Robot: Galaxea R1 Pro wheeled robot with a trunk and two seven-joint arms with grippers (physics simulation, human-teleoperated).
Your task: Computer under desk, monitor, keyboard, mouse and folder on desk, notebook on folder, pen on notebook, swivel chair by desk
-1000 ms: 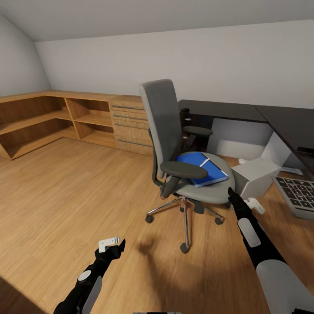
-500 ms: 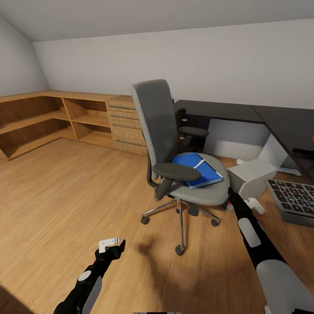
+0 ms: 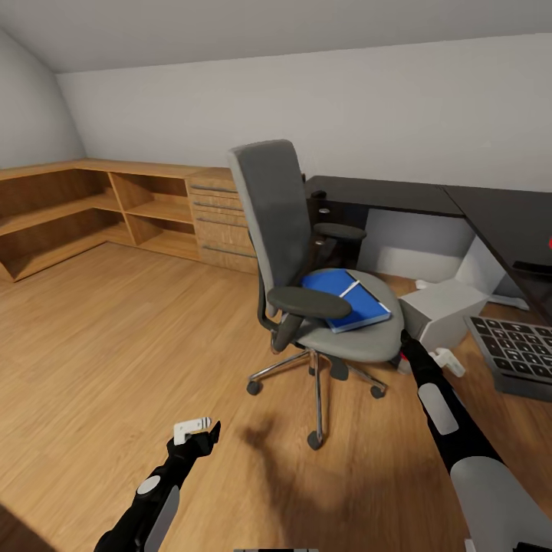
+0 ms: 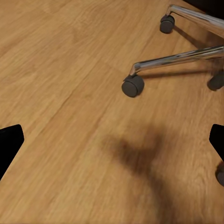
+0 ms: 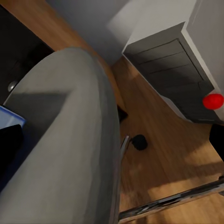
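The grey swivel chair (image 3: 280, 211) stands mid-floor, away from the dark L-shaped desk (image 3: 383, 195). On its seat lies the blue folder (image 3: 343, 300) with a blue notebook and a pale pen (image 3: 351, 287) on it. The light grey computer (image 3: 443, 310) sits on the floor beside the desk, and the keyboard (image 3: 518, 349) lies at the right. My right gripper (image 3: 405, 343) is open, close to the seat's (image 5: 70, 140) near edge and holding nothing. My left gripper (image 3: 204, 435) hangs open, low over bare floor near a caster (image 4: 133, 86).
Wooden shelves (image 3: 69, 211) and a drawer unit (image 3: 226, 222) line the far left wall. The chair's chrome legs (image 3: 316, 383) spread over the wood floor between my arms. A dark object with a red spot (image 3: 543, 264) lies on the desk's right wing.
A second ago the whole view slid a little leftward, so the camera moved. In the last half second nothing has visibly changed, and both arms hold the same pose.
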